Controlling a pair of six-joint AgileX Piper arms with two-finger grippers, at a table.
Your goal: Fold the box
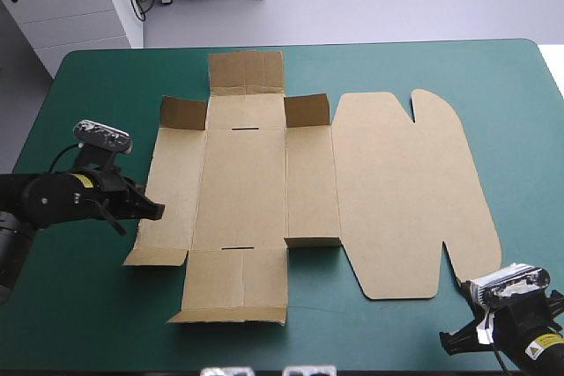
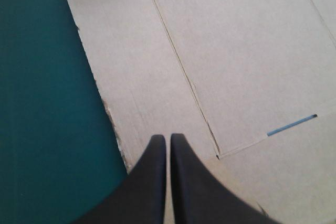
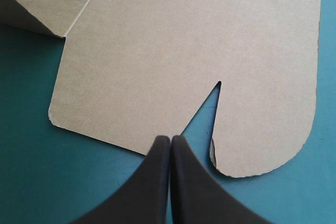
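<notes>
The cut brown board box (image 1: 245,189) lies mostly flat; folding seems not begun. Both arms' jaws are pressed together, empty. Next, probably: lift the left wall.

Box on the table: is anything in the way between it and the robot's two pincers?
Nothing visible. The flat brown cardboard box lies on the teal-green table cover. The left black pincer, shut, is at its left edge; the right black pincer, shut, points at its near right corner.
</notes>
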